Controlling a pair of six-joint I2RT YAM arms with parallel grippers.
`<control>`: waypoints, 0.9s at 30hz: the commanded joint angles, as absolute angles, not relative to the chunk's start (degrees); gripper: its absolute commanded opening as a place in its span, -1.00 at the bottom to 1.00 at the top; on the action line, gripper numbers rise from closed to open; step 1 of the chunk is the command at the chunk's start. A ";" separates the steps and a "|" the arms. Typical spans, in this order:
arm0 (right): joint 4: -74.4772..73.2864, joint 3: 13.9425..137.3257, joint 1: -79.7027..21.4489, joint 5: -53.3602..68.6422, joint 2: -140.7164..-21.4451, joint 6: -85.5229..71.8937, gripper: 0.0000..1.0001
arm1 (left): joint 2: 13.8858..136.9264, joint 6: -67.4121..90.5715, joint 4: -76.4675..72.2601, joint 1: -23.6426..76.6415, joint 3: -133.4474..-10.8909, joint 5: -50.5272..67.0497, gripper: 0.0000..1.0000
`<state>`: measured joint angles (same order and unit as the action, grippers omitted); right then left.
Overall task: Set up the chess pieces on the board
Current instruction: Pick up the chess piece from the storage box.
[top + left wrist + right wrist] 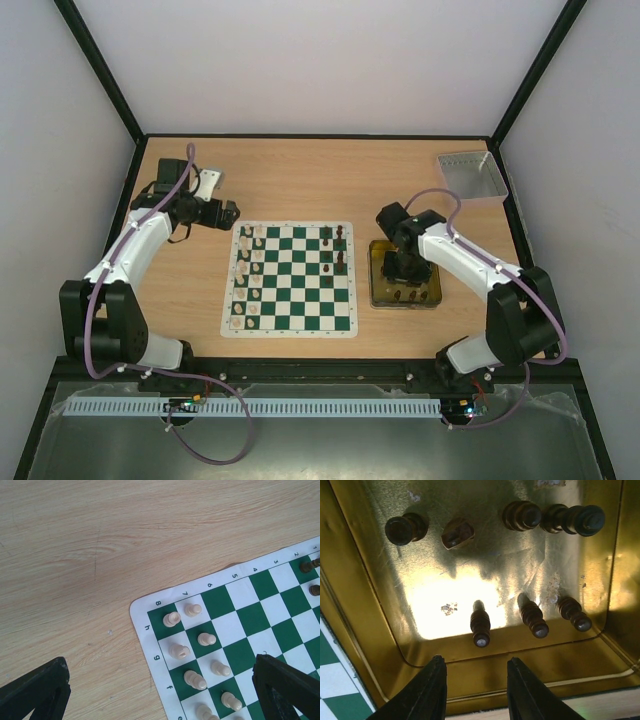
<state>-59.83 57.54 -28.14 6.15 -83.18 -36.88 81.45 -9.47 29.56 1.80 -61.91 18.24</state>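
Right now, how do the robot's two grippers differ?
The left gripper has its jaws wide open; the right gripper has them narrower, but apart. The left gripper hovers beside the corner of the board, near cream pieces; the right gripper hangs over the gold tin, which holds dark pieces. Both grippers are empty.

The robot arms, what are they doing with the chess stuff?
They are setting up a chess game. The right gripper hangs open over the gold tin, where several dark pieces sit, and it holds nothing. The left gripper is open too, by a corner of the board. Cream pieces stand along one side of the board, and a few dark ones along the other.
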 commanded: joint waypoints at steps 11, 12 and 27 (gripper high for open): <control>-51.15 49.89 -27.61 7.21 -84.26 -37.87 -0.38 | 81.98 -9.84 30.42 1.49 -63.18 18.90 0.98; -50.67 49.63 -27.60 7.27 -84.55 -37.84 -0.39 | 82.12 -9.84 30.41 1.49 -63.20 18.83 0.98; -47.38 46.67 -27.42 6.35 -86.26 -37.48 -0.84 | 82.84 -9.69 30.90 1.49 -64.59 18.35 0.98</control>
<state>-47.62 46.61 -27.75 7.73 -86.30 -37.32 82.17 -9.58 30.22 1.80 -62.98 18.20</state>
